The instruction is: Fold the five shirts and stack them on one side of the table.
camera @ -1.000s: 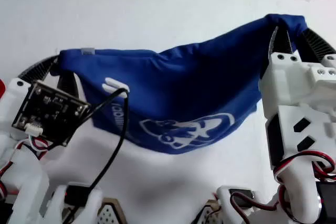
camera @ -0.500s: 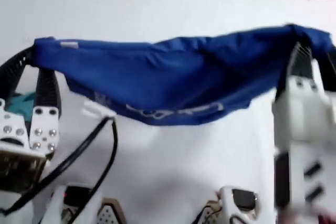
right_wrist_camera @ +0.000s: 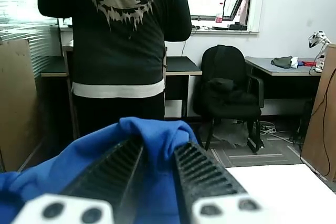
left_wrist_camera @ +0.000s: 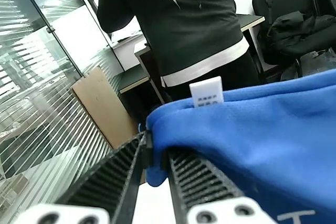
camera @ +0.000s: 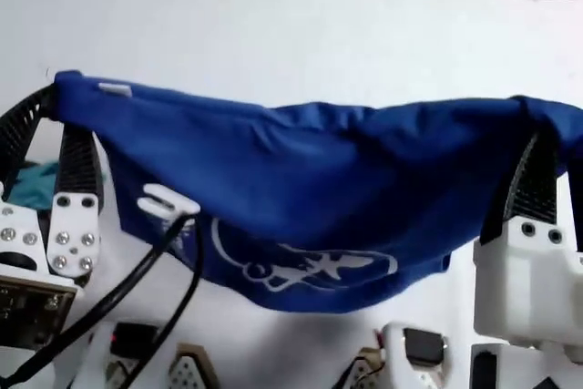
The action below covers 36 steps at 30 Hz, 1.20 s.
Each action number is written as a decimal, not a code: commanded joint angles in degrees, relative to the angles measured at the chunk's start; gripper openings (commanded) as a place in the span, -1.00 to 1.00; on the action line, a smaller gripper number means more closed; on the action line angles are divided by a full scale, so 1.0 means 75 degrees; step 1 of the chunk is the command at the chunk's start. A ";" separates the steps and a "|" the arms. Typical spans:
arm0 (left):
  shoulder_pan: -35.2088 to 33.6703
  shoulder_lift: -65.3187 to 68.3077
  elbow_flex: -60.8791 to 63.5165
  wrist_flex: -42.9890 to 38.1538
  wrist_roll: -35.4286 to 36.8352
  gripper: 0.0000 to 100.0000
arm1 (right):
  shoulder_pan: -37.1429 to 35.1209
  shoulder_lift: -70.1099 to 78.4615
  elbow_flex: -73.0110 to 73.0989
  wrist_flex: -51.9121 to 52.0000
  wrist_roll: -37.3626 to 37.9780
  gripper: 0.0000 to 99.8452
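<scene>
A blue shirt with a white print hangs stretched between my two grippers above the white table. My left gripper is shut on one upper corner, by the small white label. In the left wrist view, blue shirt cloth is pinched between the black ribbed fingers of my left gripper. My right gripper is shut on the opposite corner. The right wrist view shows blue shirt cloth bunched in my right gripper.
A teal garment lies on the table behind the left arm. A black cable loops in front of the shirt's lower edge. The arm bases stand along the near edge. The far half of the table is bare white.
Both grippers have swung the shirt up and spread it wider. It has since dropped back, so the white print faces the camera again. The grips held throughout.
</scene>
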 commanded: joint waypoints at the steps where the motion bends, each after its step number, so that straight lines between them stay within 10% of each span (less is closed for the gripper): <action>1: -0.0023 -0.0012 -0.0123 0.0035 0.0070 -0.95 | 0.0088 0.0018 -0.0105 0.0018 -0.0070 -0.96; 28: -0.0023 -0.1536 0.1026 0.1043 0.0387 -0.95 | 0.0088 -0.1635 0.1254 -0.0029 0.0012 -0.96; 36: -0.0023 -0.0258 0.1963 -0.0117 0.0328 -0.95 | 0.0041 -0.0100 0.2567 -0.1682 0.0000 -0.96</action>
